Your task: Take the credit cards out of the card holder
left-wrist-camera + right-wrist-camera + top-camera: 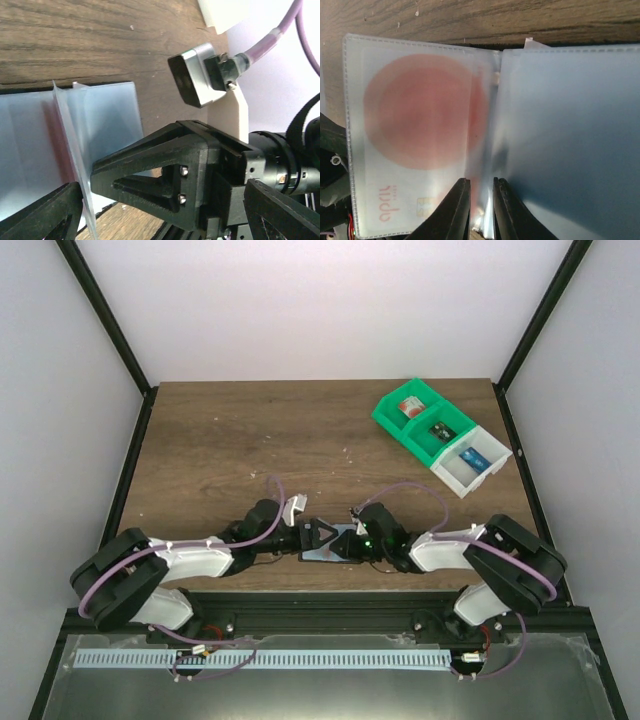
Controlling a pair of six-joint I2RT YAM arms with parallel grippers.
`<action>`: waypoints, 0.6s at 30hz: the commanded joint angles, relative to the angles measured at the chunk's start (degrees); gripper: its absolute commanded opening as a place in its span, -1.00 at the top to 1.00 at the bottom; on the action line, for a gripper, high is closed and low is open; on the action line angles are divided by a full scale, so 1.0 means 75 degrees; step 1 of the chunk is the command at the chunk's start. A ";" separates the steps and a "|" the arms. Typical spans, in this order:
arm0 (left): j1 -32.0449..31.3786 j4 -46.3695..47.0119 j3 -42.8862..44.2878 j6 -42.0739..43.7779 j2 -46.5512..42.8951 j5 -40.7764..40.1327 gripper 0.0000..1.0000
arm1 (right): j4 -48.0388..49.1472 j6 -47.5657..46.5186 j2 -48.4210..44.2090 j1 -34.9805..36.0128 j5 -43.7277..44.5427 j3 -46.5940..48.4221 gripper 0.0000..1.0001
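Card holder [570, 125] spread open on the table [230, 440], close to the near edge, between the two arms. Clamped at the centre fold by the right gripper [481, 197], its fingers almost together with only a thin plastic leaf between them. Likely purpose: pinning the holder down and keeping the panels parted, with a pocket mouth left within reach.

Visible through the cloudy left pocket: one of the credit cards [415, 120], pale with a large red circle, fully seated and nowhere past the pocket edge. Impossible to tell about further cards behind it or in the right panel.

Facing from the opposite side, the left gripper [312, 536], fingers spread wide in its own wrist view and gripping nothing. Seemingly posed as the pulling hand opposite the anchoring one. Also seen from that side: one leaf of the holder standing up off the table, probably raised by the pinch.

Well apart, toward the far right corner, a green bin [420, 420] and a white bin [470, 462] with small items inside, no part of this step.

Judged early in the task: no card out yet. Next, probably, closing on a card edge and sliding it out along the pocket. Main risk: dragging the whole holder along under a weak anchor.
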 commanded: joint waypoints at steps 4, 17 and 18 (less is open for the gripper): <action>-0.0198 0.0139 0.0296 -0.0071 -0.0062 -0.0126 -0.80 | -0.0367 0.0148 -0.0673 0.0067 0.0525 -0.0381 0.63; -0.0387 0.0495 0.0447 -0.0179 0.0324 -0.0070 -0.79 | -0.0913 0.0500 -0.3129 0.0070 0.1758 -0.1252 0.54; -0.0392 0.0518 0.0440 -0.0179 0.0310 -0.0093 -0.79 | -0.0976 0.0503 -0.3190 0.0067 0.1772 -0.1249 0.54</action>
